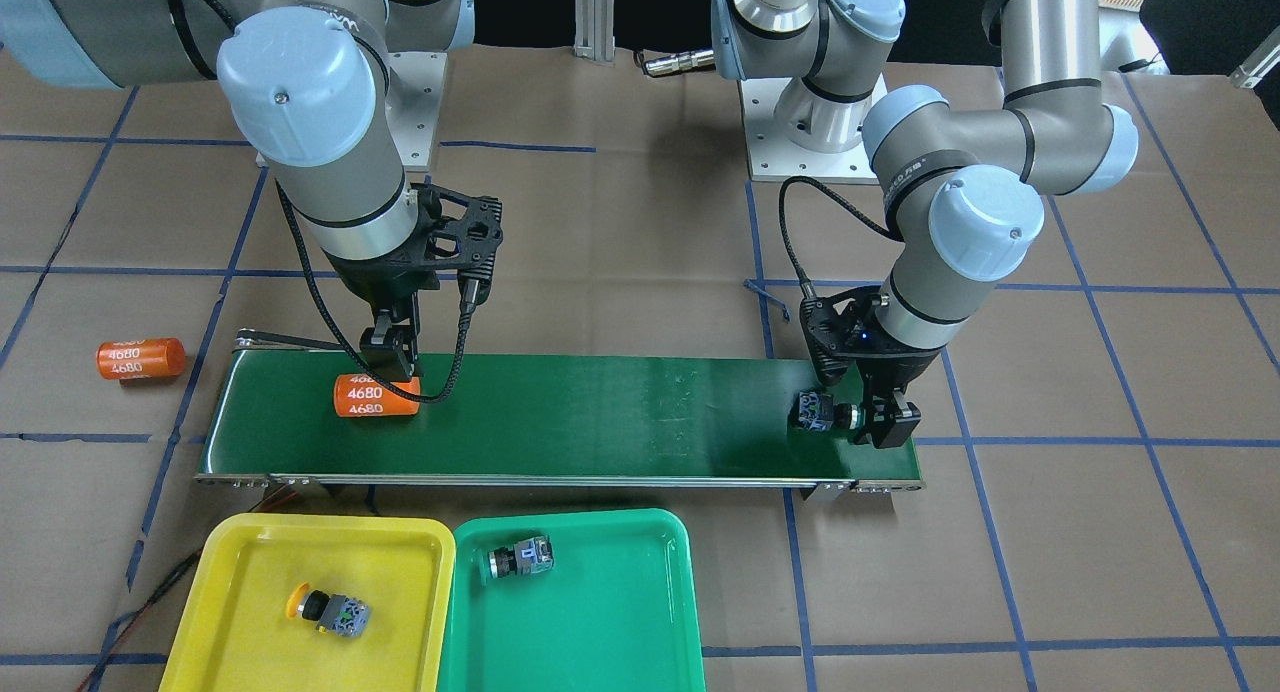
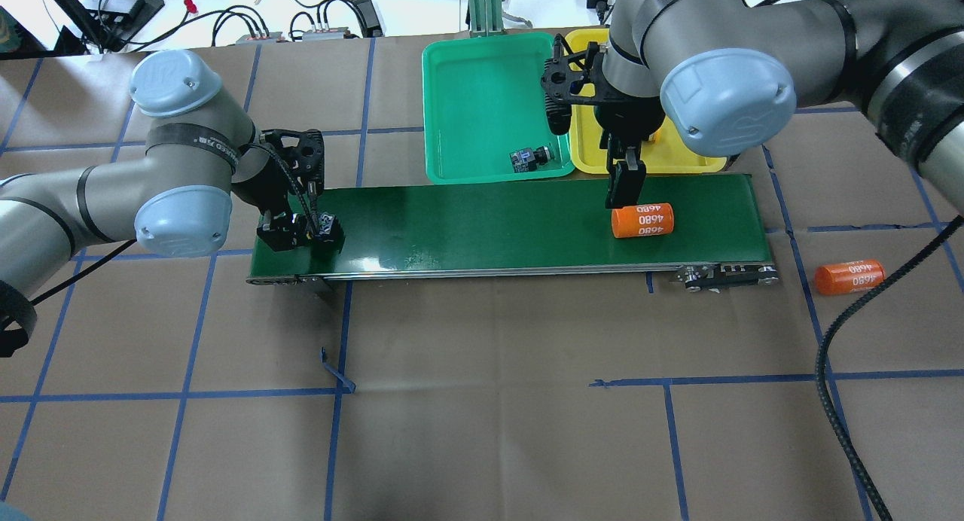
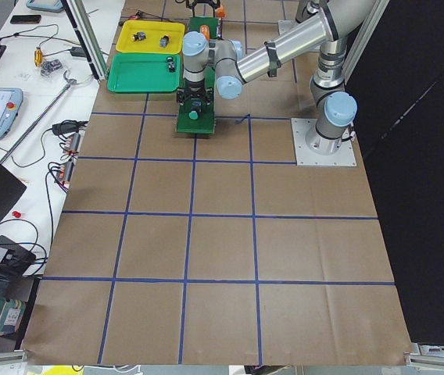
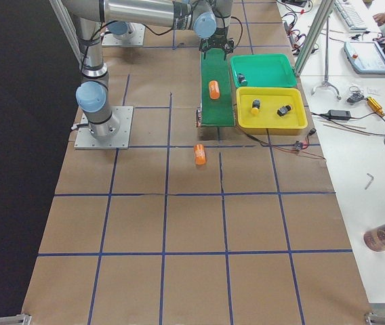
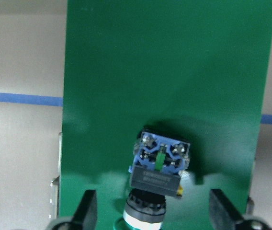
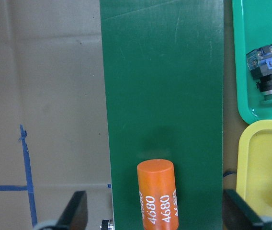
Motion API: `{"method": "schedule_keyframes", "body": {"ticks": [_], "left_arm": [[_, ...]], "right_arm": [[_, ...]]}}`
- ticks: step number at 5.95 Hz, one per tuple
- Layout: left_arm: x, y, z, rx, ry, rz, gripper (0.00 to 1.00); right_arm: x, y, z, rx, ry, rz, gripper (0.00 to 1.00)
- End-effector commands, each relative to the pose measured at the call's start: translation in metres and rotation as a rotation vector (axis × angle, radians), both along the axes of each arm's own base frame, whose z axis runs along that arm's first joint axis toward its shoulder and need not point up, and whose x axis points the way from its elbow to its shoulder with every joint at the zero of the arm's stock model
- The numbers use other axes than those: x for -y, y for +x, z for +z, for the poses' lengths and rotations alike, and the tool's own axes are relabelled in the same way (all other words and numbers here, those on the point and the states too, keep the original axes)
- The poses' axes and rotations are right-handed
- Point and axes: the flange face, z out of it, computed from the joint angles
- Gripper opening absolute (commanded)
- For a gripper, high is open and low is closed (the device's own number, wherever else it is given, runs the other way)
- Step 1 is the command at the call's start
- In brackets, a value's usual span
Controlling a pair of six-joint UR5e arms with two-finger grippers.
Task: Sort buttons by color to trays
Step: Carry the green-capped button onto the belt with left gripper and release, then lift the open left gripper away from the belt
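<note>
Pointing down, the left claw straddles a button, spread wide

Overhead looks down from 6 o'clock; front camera faces it from 12; both share belt, green tray.

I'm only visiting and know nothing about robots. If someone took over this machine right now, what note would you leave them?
Left gripper: open, straddling a button lying on the conveyor belt; its cap looks green. Not gripped.
Right gripper: open, hovering above an orange cylinder on the belt.
Done: one button in the green tray; two buttons in the yellow tray.
Left: move the belt button, probably to green. A second cylinder lies off the belt on the table.
</note>
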Motion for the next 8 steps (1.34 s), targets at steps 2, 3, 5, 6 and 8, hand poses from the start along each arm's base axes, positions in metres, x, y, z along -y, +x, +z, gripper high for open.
{"method": "schedule_keyframes", "body": {"ticks": [2, 3, 5, 6, 8], "left_arm": [[-0.023, -0.013, 0.12, -0.095, -0.006, 0.392, 0.95], [-0.035, -0.018, 0.167, -0.112, -0.016, 0.519, 0.95], [-0.051, -0.031, 0.199, -0.148, -0.041, 0.792, 0.96], [-0.051, -0.029, 0.212, -0.153, -0.066, 0.918, 0.98], [-0.046, -0.024, 0.22, -0.105, -0.103, 1.151, 0.98]], "right_arm": [[0.0, 0.0, -0.001, 0.0, 0.001, 0.0, 1.0], [0.0, 0.0, -0.001, 0.001, 0.002, 0.0, 1.0], [-0.001, 0.001, -0.001, 0.001, 0.002, 0.001, 1.0], [-0.001, 0.001, -0.001, 0.001, 0.002, 0.001, 1.0], [-0.001, 0.001, -0.001, 0.001, 0.002, 0.0, 1.0]]}}
